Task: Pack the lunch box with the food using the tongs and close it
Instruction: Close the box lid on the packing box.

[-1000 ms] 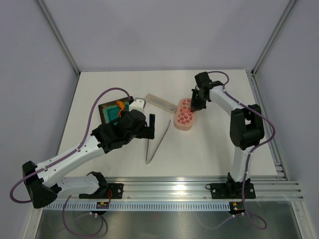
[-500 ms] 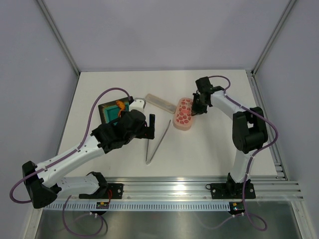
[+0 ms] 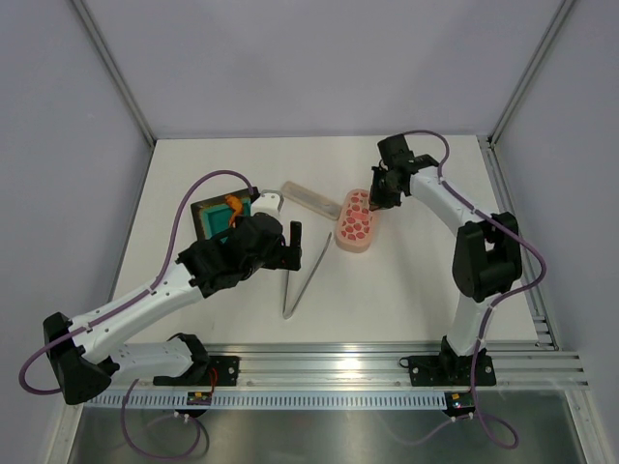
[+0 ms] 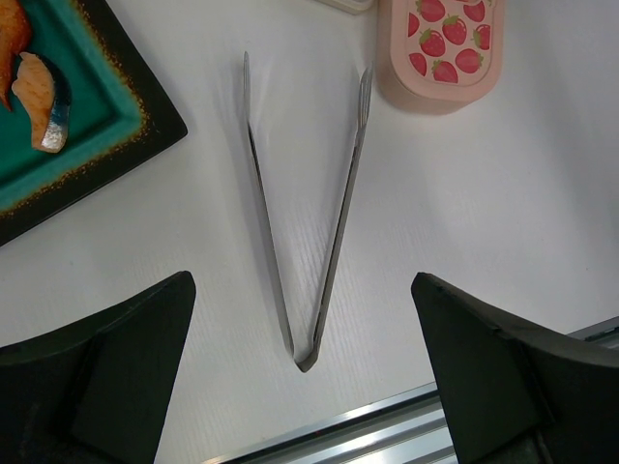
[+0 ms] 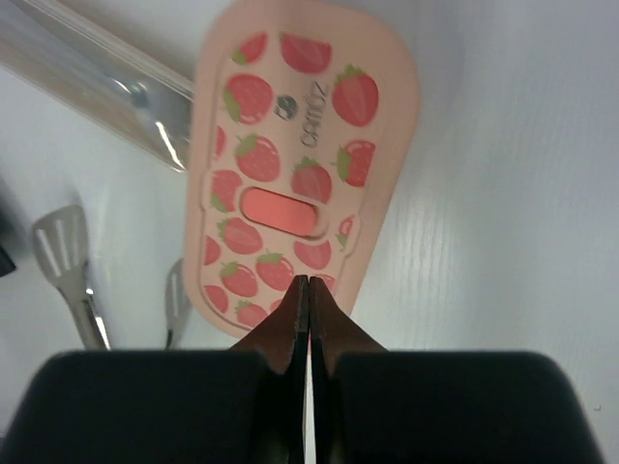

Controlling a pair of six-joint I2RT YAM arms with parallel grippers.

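Note:
The lunch box [image 3: 354, 228] is pink, and its strawberry-spotted lid [image 5: 300, 145] lies on top. My right gripper [image 5: 308, 281] is shut with nothing in it, its tips over the lid's near edge at the box's far right end [image 3: 379, 197]. The silvery tongs [image 4: 329, 242] lie flat on the table in an open V. Their joint points toward the near table edge, and my left gripper [image 4: 302, 290] hovers open above them [image 3: 291, 244]. The food shows as an orange piece [image 4: 10, 39] and a salmon piece [image 4: 44, 106] on the teal mat.
A dark tray with a teal mat [image 3: 215, 218] stands left of the tongs. A slim pale case [image 3: 311, 198] lies left of the lunch box. The metal rail [image 3: 329, 365] runs along the near table edge, and frame posts stand at the back corners.
My right gripper has shifted a little at the box's far end, and the box has slid slightly left. The left arm and the tongs have not moved.

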